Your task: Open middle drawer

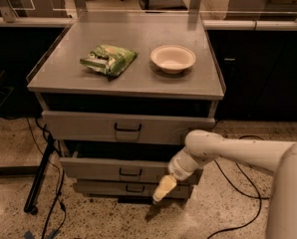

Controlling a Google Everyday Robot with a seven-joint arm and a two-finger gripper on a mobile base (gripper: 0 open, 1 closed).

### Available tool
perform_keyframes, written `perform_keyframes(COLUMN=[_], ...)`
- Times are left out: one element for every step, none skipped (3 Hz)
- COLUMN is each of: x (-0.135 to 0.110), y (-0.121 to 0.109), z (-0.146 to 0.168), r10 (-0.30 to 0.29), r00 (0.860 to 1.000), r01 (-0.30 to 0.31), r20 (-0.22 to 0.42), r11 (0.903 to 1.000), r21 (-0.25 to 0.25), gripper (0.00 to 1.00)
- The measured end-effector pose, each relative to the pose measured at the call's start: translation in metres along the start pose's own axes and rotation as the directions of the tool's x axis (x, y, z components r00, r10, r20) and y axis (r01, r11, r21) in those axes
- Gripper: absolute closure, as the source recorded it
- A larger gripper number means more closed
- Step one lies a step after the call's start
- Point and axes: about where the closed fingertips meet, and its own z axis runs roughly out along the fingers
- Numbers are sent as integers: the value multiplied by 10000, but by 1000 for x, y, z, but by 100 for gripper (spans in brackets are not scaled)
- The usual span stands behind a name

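Observation:
The middle drawer [88, 169] is the grey front between the taller top drawer [78, 126] and the narrower bottom drawer [101, 188]. Its small black wire handle [130, 172] sits at its centre. A dark gap shows above its front, so it stands a little way out. My gripper [161, 190], cream-coloured, points down and left in front of the right end of the middle and bottom drawer fronts, to the right of the handle and not on it. My white arm [238, 153] reaches in from the right.
A green snack bag [107, 59] and a white bowl [173, 59] lie on the cabinet top [138, 31]. Black cables [54, 203] and a stand leg trail on the floor left of the cabinet. A cable [238, 183] runs on the floor at the right.

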Motion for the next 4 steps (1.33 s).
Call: perform_keyframes(x=[33,53,56,49], y=[28,45,48,47], z=[-24,-37,-39,-40], r10=[128,126,127,-6], r00=[9995,9990,9989,9996], r01=[-145,-166,-172,-25], r20=[-285,-418,-446,-295], r11=[9981,9953,9946,9945], r21=[-593,-956,-1021,-1048], gripper=[0,0,0,0])
